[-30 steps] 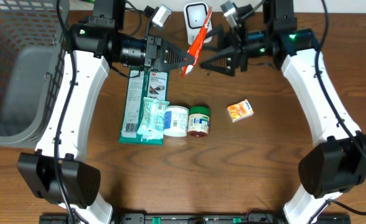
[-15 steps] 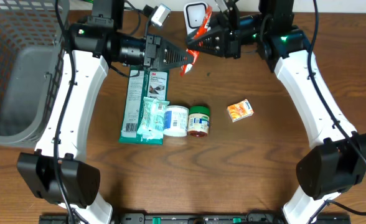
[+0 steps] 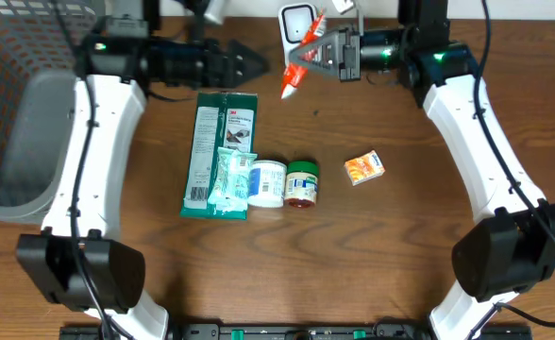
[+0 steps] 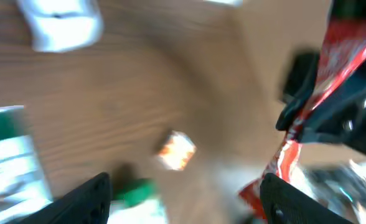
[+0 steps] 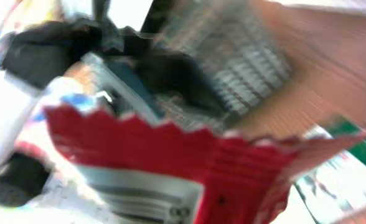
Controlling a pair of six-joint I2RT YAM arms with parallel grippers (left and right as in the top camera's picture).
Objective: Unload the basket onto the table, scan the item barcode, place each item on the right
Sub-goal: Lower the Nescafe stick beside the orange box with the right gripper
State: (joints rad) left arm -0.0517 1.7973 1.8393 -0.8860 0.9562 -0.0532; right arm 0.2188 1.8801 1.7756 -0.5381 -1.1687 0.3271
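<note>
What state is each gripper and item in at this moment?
left gripper: open, empty.
right gripper: shut on the red packet.
red packet: held off the table, near the scanner.
scanner: standing at the table's back edge.
white jar: lying on its side.
orange box: resting on the table, untouched.

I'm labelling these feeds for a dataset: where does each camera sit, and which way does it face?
Overhead: fixed above the table, looking straight down; both arms show, right gripper holding the red packet by the scanner.
Left wrist: on the left arm, looking toward the right arm and orange box; its own open fingers frame the bottom.
Right wrist: on the right arm, looking past the packet toward the basket; blurred, own fingers unclear.
Shared: all three show the red packet.
</note>
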